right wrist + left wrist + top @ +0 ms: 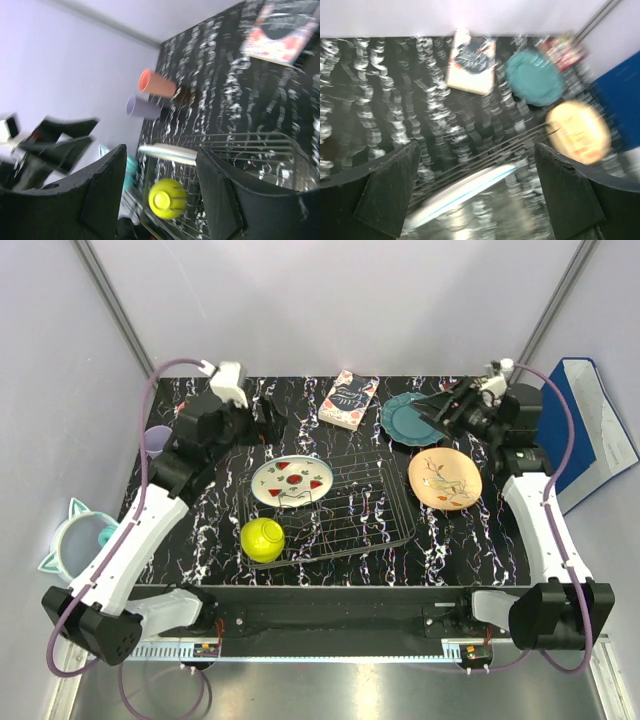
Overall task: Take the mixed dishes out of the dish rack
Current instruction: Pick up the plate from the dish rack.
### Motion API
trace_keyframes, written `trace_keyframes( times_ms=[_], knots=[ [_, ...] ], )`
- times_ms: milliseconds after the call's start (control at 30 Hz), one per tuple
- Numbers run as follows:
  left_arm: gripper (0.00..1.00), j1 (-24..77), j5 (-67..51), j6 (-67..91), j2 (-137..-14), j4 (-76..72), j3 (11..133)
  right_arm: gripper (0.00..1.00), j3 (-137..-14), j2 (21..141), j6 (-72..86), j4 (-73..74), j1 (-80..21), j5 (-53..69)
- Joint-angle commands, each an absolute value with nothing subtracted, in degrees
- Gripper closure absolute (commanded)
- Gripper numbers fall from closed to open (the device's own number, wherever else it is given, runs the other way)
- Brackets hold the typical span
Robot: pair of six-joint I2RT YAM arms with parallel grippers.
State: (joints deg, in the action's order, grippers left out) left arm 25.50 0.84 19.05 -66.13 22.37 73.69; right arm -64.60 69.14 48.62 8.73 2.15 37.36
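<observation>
Dishes left in the dish rack point(370, 502): yellow-green bowl point(262, 539) at its near-left corner, white red-spotted plate point(292, 481) behind. Past the rack's far-left edge the left gripper point(270, 422) gapes empty; it should straddle the plate's rim squarely. Beyond the far-right corner the right gripper point(441, 406) hangs unclenched, empty.

One plate point(291, 481) and a bowl point(262, 540) lie in the dish rack point(385, 510).

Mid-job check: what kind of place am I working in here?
Probably a lab test booth, not a kitchen: plain pale wall panels, a black marbled tabletop, and a dish rack staged on it.
</observation>
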Motion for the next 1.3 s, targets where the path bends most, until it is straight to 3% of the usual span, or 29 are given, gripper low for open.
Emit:
trace_keyframes(
  times_ms=[0,133,500,633,1000,1267],
  knots=[
    [0.01,26.3,-5.5,0.4,-61.4,15.0,64.2,0.35,-68.0,69.3,37.8,-1.8,-4.6,44.3],
    [0.03,26.9,-14.7,-10.7,-57.1,12.0,56.2,0.36,-66.5,70.7,39.2,-7.2,-8.6,48.3],
    [0.33,25.8,-22.6,-24.3,-59.5,10.3,50.5,0.36,-65.6,72.2,38.6,-9.1,-14.6,48.3],
    [0.35,24.7,-25.8,-25.1,-65.0,8.4,50.3,0.36,-64.2,71.4,38.6,-9.2,-15.8,47.8],
    [0.58,23.5,-30.6,-23.8,-72.0,5.3,50.7,0.36,-62.8,70.5,38.6,-6.3,-17.3,46.4],
    [0.63,23.5,-33.2,-24.1,-71.6,5.1,48.2,0.36,-62.7,71.3,38.6,-6.4,-17.6,46.0]
  ],
)
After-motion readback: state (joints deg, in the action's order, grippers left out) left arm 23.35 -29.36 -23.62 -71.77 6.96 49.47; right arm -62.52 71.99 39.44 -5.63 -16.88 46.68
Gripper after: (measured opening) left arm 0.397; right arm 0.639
